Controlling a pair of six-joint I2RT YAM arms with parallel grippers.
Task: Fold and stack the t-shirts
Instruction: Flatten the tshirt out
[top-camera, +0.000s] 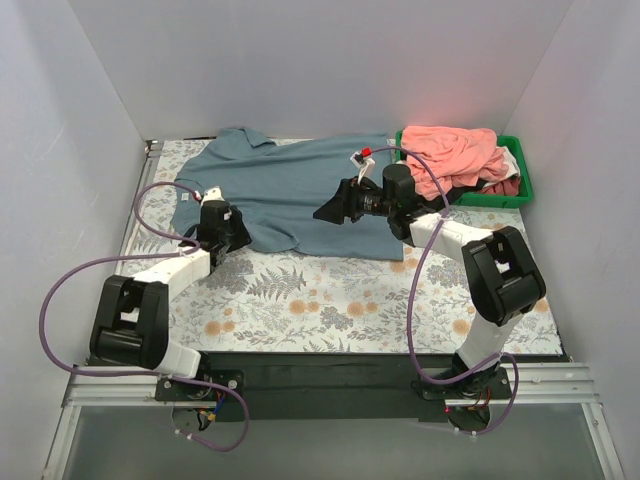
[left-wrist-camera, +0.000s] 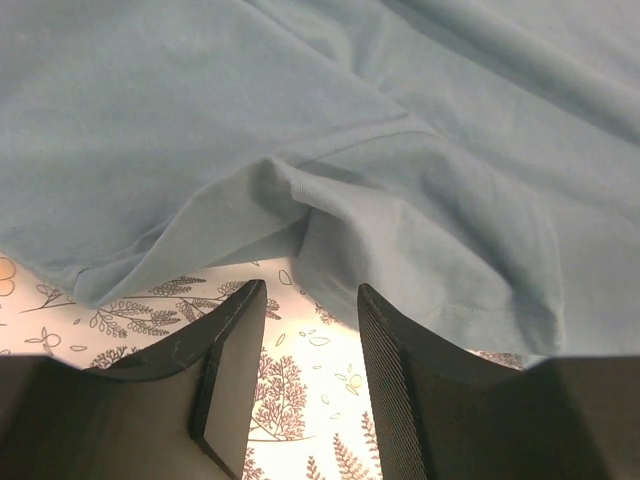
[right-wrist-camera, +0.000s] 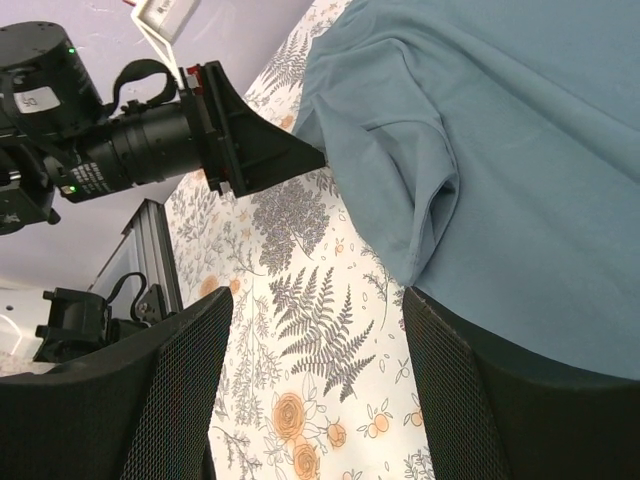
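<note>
Two arms are working one shirt.

The L gripper (left-wrist-camera: 310, 292) is sitting low at the near-left edge of the grey-blue t-shirt (top-camera: 290, 190). Its jaws are standing apart w/ only printed cover showing betw. them, no cloth in the bite. The R gripper (top-camera: 325, 211) is hovering over the shirt's middle, jaws gaping wide and carrying nothing. The shirt is lying spread across the far half of the table, collar toward the left, not yet folded.

Risks as I'm reading them, near to far:
- L fingers are riding v. close to the table cover (top-camera: 300, 300). A low pinch is likely grabbing cover along w/ the shirt and dragging both.
- The edge ahead of L is bunching into a ridge w/ a tuck under it (sleeve or side hem, can't tell). A bite there is prob. catching one layer only, so the fold is coming out skewed.
- R isn't pinning anything. If L is pulling alone, the whole shirt is sliding, not folding.
- The purple cable (top-camera: 432, 185) is looping over R's wrist beside the bin, so a snag is poss. on a long reach.
- Salmon-pink shirts (top-camera: 450, 150) are heaping over the rim of the green bin (top-camera: 524, 190), w/ white and dark red bits under them. A sweeping R arm could be tipping some out.

Surface and room:
- A metal rail (top-camera: 300, 396) is running along the near edge.
- The grey floral cover is lying flat.
- The bin is sitting far right, just beside the shirt.
- Plain white walls (top-camera: 300, 60) are closing in on three sides.
</note>
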